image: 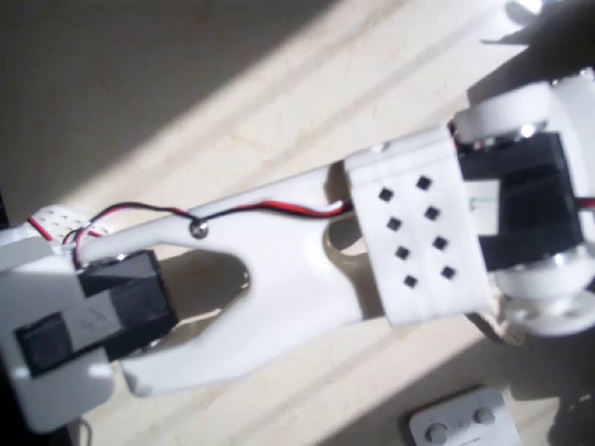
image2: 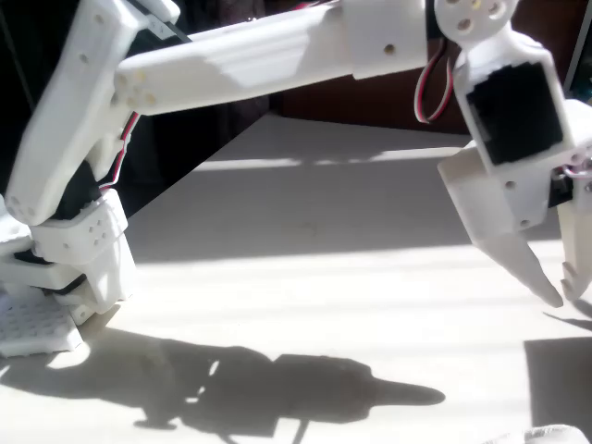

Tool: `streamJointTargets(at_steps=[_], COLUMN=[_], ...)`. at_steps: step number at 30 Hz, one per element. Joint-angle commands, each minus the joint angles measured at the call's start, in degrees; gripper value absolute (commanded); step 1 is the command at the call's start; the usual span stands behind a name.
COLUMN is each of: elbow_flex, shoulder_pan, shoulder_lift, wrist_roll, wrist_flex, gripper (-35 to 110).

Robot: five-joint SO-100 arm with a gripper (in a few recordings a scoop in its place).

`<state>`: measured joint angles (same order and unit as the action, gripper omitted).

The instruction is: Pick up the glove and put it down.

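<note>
In the fixed view my white arm reaches from its base at the left across to the right edge. There my gripper [image2: 561,289] points down, its tips a little above the sunlit table [image2: 305,305]. The two fingertips [image2: 553,294] stand close together with only a thin slit between them and nothing held. The glove is out of view. In the overhead view the arm [image: 279,251] passes close under the camera and covers much of the table.
A white flat device with round buttons [image: 462,424] lies at the bottom right of the overhead view. A pale rounded edge [image2: 555,433] shows at the bottom right of the fixed view, too little to identify. The arm's base [image2: 65,277] stands at the left.
</note>
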<state>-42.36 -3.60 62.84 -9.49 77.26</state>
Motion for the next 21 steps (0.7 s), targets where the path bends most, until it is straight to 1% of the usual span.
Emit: streamJointTargets(at_steps=[1,8,12,15,21], elbow_flex=[-8.53,-37.27,-53.44,-64.16,-83.94], shoulder_pan=[0.00,0.09,0.09,0.09,0.09], shoulder_lift=[14.15,39.11,52.56,61.52,77.17], wrist_roll=[-0.26,0.26,-0.09,-0.18,-0.26], wrist_flex=[-4.04,-22.76,-30.67,-32.78,-32.87], gripper=[0,0,0,0,0])
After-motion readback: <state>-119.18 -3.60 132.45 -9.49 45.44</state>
